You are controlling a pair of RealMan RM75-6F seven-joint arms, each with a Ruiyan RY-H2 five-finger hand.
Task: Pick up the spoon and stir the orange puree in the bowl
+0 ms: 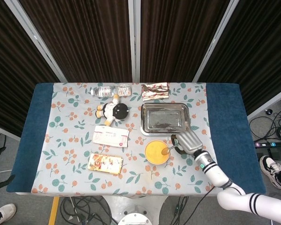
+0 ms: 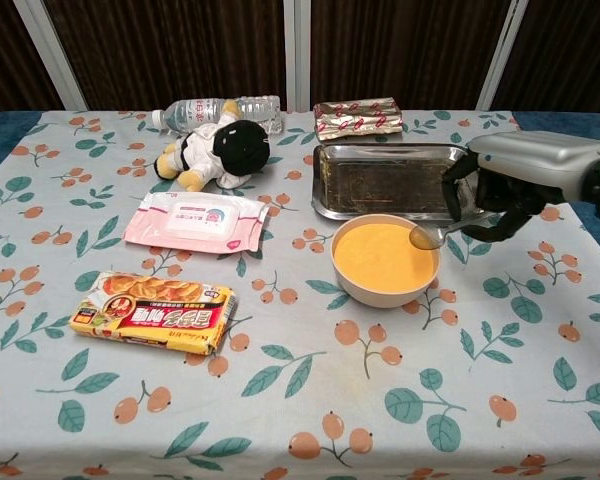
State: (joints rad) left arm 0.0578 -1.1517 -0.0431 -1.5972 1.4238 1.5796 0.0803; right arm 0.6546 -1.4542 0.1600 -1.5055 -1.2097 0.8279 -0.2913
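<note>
One hand is in play — the right hand (image 2: pixel 505 190), and its dark fingers (image 2: pixel 458 197) are curled around the handle of the spoon (image 2: pixel 438 234), holding it off the cloth. The spoon's rounded end sits right at the right-hand rim of the bowl (image 2: pixel 360 291), just over the edge of the orange puree (image 2: pixel 383 257); whether it actually touches the puree cannot be told from either view. In the head view the same hand (image 1: pixel 188 142) hangs just right of the bowl (image 1: pixel 157 152), spoon (image 1: pixel 166 150) angled toward it. The left hand shows only at the far left edge of the head view.

Starting from the near edge of the leaf-and-berry tablecloth (image 2: pixel 310 420): a yellow snack packet (image 2: pixel 152 313) lies flat at near left. Behind it, a pink pack of wet wipes (image 2: pixel 194 222). The bowl stands to the right of those two, about mid-table.

Further back, directly behind the bowl, sits a shiny metal tray (image 2: pixel 400 181) — the right hand overlaps its right end in the chest view. Left of the tray lies a plush toy (image 2: pixel 217 151) with a black head, on its side. At the far edge, a clear plastic bottle (image 2: pixel 215 110) lies down behind the toy, and a foil-wrapped packet (image 2: pixel 357 116) rests behind the tray. Dark curtains (image 2: pixel 180 50) close the scene.
</note>
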